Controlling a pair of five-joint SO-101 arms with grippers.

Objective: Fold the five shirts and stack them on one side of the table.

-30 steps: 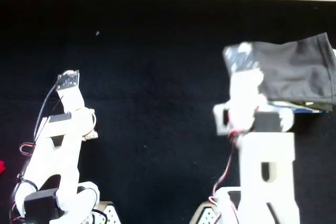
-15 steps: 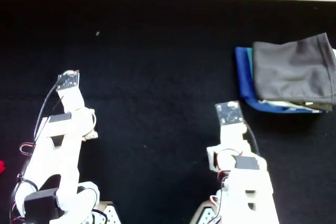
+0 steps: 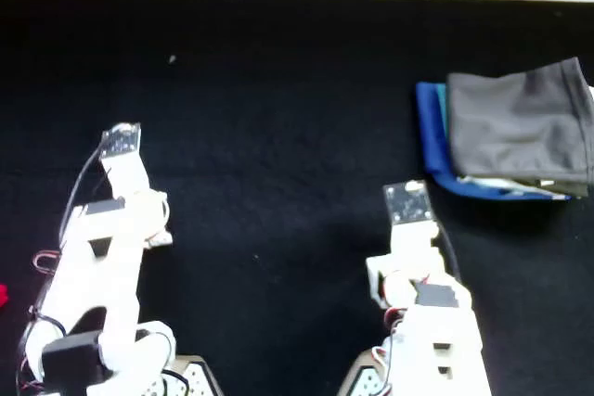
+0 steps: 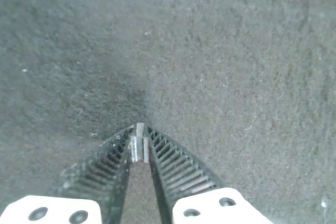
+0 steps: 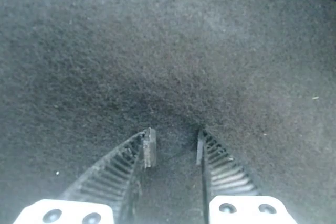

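Two arms sit at the near edge of the black table. The stack of shirts lies at the far right of the table, just beside the right gripper. We see a grey shirt on top. A blue shirt juts out beneath it on the side toward the table's middle, and a teal edge shows between the two. A pale strip runs along the stack's near edge. It may be a label or another shirt's hem, and we can read no writing on it.

The left gripper hangs over bare cloth with its tips pressed together and holds nothing. The right gripper also points down at bare cloth, its tips parted by a narrow gap with nothing between them. A small red thing sits at the left edge of the high view.

A second ago the right arm stood stretched out over the stack, covering its blue side. Half a second ago it had drawn back toward its base, and now it sits a touch nearer the base still. The left arm has kept its pose throughout, and the stack lies just as it did once uncovered.
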